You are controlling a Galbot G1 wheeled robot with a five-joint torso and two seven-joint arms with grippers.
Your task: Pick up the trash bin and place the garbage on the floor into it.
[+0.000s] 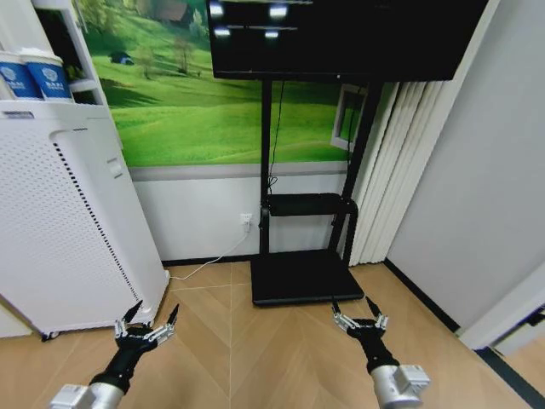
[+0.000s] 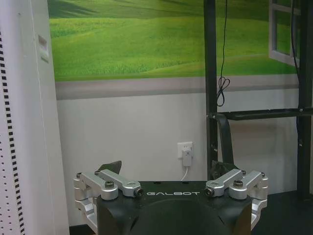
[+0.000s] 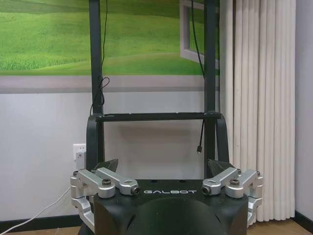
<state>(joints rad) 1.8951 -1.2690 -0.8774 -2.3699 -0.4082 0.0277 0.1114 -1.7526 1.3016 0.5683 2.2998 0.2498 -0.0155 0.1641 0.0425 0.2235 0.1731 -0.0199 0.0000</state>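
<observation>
The trash bin and the garbage are out of view. The floor (image 1: pixel 230 341) of tan herringbone parquet is bare in front of me. My left gripper (image 1: pixel 153 311) is held well above the floor at the lower left, open and holding nothing, close to a white appliance. The right gripper (image 1: pixel 352 307) is level with it at the lower right, also open and holding nothing, just before the black stand base. The left wrist view has the left gripper (image 2: pixel 166 169) facing the wall. The right wrist view has the right gripper (image 3: pixel 163 165) facing the stand.
A tall white perforated appliance (image 1: pixel 60 221) stands at the left, with blue-and-white paper cups (image 1: pixel 34 77) on top of it. A black TV stand with a flat base (image 1: pixel 302 277) stands against the wall ahead. A cable runs to a wall socket (image 1: pixel 247 221). White pleated curtains (image 1: pixel 400 170) hang at the right.
</observation>
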